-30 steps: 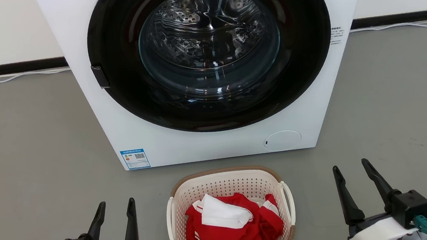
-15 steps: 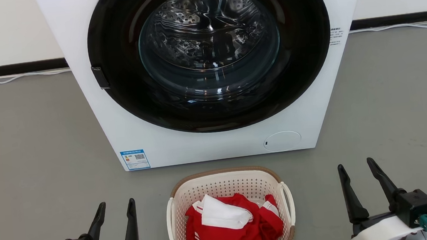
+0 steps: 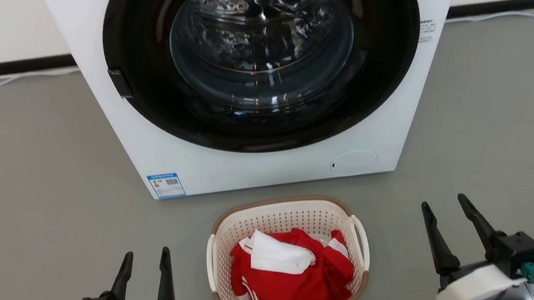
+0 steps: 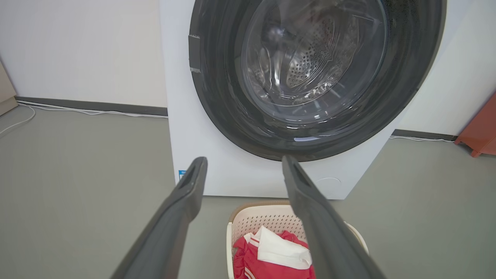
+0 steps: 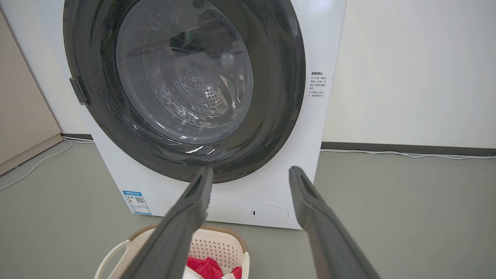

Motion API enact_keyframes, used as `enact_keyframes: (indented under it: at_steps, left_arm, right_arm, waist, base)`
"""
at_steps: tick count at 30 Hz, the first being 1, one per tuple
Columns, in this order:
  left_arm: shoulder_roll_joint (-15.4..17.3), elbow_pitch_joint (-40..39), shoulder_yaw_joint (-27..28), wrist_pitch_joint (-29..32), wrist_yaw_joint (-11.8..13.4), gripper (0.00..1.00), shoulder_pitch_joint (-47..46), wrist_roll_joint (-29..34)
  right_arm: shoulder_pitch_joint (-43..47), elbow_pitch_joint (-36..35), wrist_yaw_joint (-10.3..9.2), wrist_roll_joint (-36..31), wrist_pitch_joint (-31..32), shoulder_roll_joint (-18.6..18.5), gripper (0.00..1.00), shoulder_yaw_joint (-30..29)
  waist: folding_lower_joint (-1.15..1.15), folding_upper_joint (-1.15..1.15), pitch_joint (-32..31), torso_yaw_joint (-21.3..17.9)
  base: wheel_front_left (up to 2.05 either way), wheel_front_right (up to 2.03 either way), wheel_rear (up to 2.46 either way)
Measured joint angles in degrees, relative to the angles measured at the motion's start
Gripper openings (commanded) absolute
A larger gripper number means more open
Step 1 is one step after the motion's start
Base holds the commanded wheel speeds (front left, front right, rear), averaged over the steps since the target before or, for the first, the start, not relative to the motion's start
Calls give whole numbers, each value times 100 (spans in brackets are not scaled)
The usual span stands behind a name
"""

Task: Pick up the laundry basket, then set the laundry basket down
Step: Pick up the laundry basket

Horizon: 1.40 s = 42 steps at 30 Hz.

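Right end effector [image 3: 441, 200] drifted outward, splayed, pointing forward.

L gripper [image 3: 146, 252] low left, pointing up, spread wide, R gripper [image 3: 443, 200] low right, spread wide, prob. leaning inward

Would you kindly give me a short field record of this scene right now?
laundry basket: on grey floor, in front of washing machine
contents: red and white clothing
left tool: open, left of basket, not touching
right tool: open, right of basket, not touching
task stage: basket not yet grasped
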Motion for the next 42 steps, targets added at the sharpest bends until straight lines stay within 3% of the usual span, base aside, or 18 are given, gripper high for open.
enact_keyframes:
  at_steps: [8, 33, 42]
  left_arm:
    - [0, 152, -151, 0, 1, 100, -315, -51]
    - [-29, 2787, -1230, -24, 121, 100, -3079, -432]
    - [-43, 3487, -1383, -25, 208, 100, -3839, -567]
  right_arm:
    - [-476, 404, 0, 82, 0, -1, 100, -35]
    - [-2684, 2444, 0, 88, 0, -46, 100, 94]
    - [-3162, 2672, 0, 87, 0, -56, 100, 179]
  waist:
    - [0, 0, 378, 17]
    - [0, 0, 2513, 145]
    - [0, 0, 3156, 213]
  base:
    - [0, 0, 0]
    - [0, 0, 0]
    - [0, 0, 0]
